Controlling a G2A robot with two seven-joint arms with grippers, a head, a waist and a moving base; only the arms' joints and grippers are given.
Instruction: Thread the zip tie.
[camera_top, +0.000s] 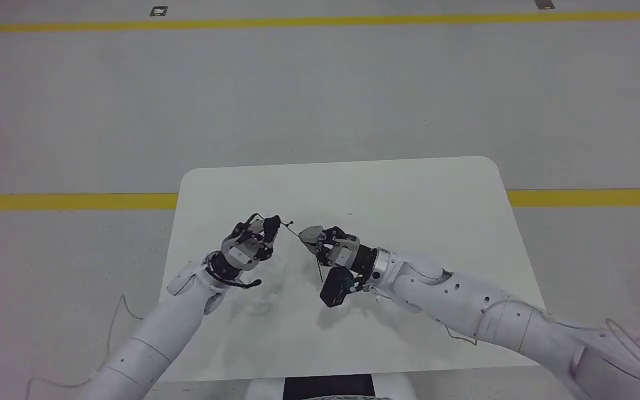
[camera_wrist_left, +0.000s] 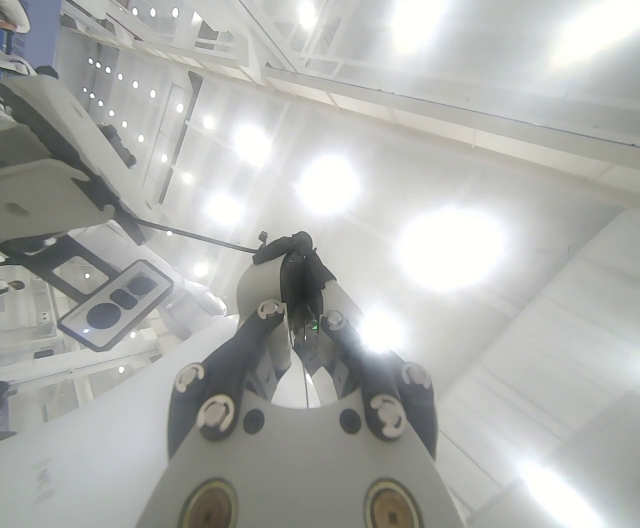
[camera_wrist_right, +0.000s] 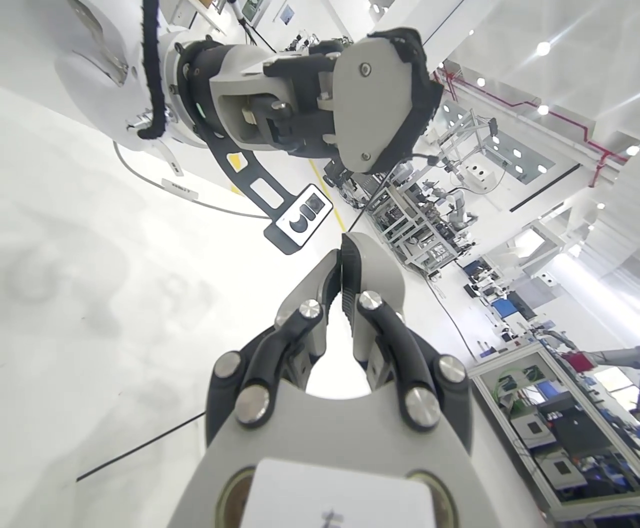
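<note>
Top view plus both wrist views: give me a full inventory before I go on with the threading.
table: one, white, under both arms
zip tie: one as far as I can tell, black, thin, spanning between the two tools above the table's middle
stripes: two, yellow, on the grey floor, one beyond the table and one passing behind it
arms: two, white, extending over the table from its near edge
left tool: one, black and grey, shut on the zip tie
right tool: one, black and grey, shut on the zip tie, facing the left tool
</note>
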